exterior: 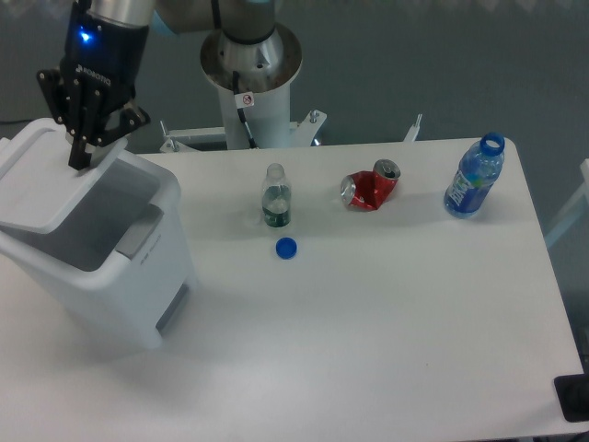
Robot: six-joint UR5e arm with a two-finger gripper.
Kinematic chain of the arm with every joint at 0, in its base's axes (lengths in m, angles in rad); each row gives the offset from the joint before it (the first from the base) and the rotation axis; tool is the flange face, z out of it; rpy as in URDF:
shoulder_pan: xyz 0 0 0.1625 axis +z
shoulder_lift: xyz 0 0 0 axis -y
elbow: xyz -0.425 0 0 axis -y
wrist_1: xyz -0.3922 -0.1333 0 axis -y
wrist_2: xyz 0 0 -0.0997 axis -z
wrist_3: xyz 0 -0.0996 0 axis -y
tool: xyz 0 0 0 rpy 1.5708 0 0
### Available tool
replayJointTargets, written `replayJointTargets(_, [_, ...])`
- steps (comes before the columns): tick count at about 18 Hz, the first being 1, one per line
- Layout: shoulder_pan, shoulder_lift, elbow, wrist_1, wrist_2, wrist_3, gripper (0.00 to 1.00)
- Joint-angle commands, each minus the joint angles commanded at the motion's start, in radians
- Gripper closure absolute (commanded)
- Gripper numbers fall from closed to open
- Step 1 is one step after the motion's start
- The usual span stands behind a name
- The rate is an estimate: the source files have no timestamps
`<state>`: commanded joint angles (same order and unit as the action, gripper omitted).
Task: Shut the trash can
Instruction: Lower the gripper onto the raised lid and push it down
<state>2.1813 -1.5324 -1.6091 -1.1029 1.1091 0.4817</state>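
White table (386, 304), trash can (101, 267) at left, half-lowered lid (41, 184) directly beneath closed pincer (81, 158).

Trash can (101, 249) at left of the tabletop (386, 322), pincer (85, 158) above its lid (46, 184) at upper left, small bottle (276, 198) at centre, loose cap (286, 247) just before it, crushed can (370, 188) to its right, larger bottle (475, 177) at upper right.

The arm is showing a silver-grey round base column (250, 64) with a black cable and small red sticker, light-blue joint trim, and a black gripper (89, 147) glowing a blue light and bearing white lettering.
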Motion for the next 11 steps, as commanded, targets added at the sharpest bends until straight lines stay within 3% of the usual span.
replayJointTargets(11, [0.002,-0.043,0.003,0.002,0.029,0.0,1.0])
